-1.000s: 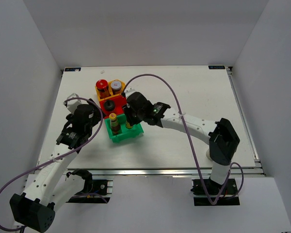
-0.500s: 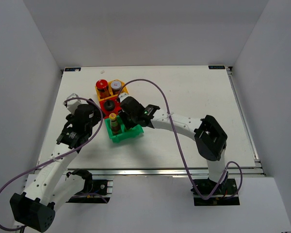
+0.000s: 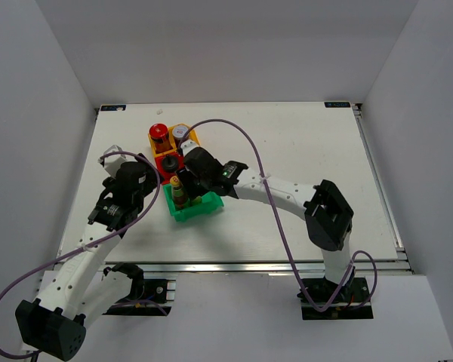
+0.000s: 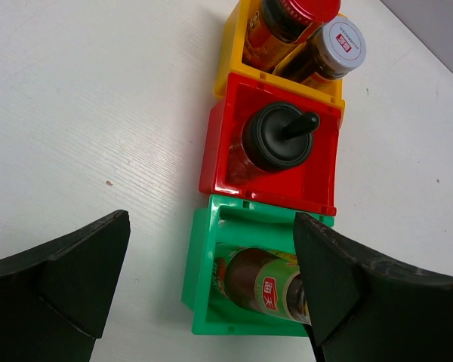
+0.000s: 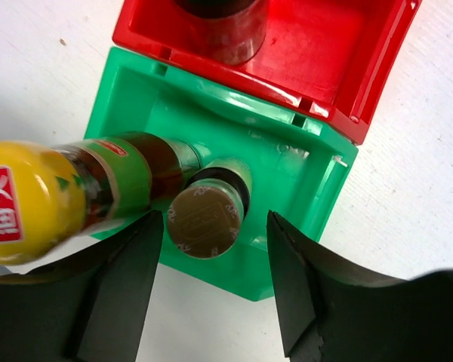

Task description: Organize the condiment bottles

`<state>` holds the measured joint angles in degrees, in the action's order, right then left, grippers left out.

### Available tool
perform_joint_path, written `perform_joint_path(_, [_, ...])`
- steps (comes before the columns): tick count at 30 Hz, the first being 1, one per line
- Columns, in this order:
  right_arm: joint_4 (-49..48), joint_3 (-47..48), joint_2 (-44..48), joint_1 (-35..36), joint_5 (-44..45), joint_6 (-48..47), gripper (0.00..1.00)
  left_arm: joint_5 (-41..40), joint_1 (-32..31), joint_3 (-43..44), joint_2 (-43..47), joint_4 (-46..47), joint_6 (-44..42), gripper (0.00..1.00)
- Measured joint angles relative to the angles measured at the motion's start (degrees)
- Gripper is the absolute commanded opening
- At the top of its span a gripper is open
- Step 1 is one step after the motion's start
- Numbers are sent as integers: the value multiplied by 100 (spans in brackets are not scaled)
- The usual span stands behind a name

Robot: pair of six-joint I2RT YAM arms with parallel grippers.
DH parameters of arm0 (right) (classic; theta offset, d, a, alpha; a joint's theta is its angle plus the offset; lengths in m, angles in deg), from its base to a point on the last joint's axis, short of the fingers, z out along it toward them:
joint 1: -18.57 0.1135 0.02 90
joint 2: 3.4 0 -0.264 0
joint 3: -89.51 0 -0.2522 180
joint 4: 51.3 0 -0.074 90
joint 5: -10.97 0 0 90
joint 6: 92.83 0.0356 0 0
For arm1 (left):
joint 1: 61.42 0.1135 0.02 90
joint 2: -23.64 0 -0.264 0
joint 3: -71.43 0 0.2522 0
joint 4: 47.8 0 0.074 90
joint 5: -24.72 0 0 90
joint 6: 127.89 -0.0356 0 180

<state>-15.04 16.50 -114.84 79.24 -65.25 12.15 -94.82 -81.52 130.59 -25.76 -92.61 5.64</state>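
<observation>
A slim bottle [image 5: 204, 222] stands in the green bin [image 5: 317, 181] between the parted, empty fingers of the right gripper [image 5: 215, 226], the yellow-capped bottle [image 5: 30, 200] just left of them. The left gripper [image 4: 211, 222] gapes empty over the white table [image 3: 302, 143], white walls [image 3: 226, 45] around. A few seconds ago the right jaws were shut.

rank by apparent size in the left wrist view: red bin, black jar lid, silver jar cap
1. red plastic bin
2. round black jar lid
3. round silver jar cap, though it may just be farther from the camera
</observation>
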Motion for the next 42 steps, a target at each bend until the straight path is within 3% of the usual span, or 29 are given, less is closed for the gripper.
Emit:
perform_joint_path(9, [146, 160, 50, 55, 243, -4, 71, 2, 0, 0, 0, 0, 0, 98])
perform_joint_path(13, [313, 140, 352, 61, 448, 2, 83, 2, 0, 0, 0, -2, 0, 98])
perform_joint_path(16, [352, -74, 927, 61, 654, 0, 89, 2, 0, 0, 0, -9, 0, 98])
perform_joint_path(23, [610, -1335, 2914, -133, 1189, 321, 89, 7, 0, 2, 0, -31, 2, 98])
perform_joint_path(30, [1982, -3322, 4977, -2280, 1742, 1523, 90, 9, 0, 2, 7, -17, -4, 98])
perform_joint_path(34, [2918, -3797, 6116, -3010, 2044, 2138, 89, 13, 0, 4, -26, -15, -20, 98])
perform_joint_path(37, [3423, -3912, 6487, -3545, 2144, 2542, 89, 28, 0, 7, -111, 24, -61, 98])
perform_joint_path(42, [3652, -4275, 6277, -4380, 2041, 2723, 89, 66, 0, 4, -212, 28, -125, 98])
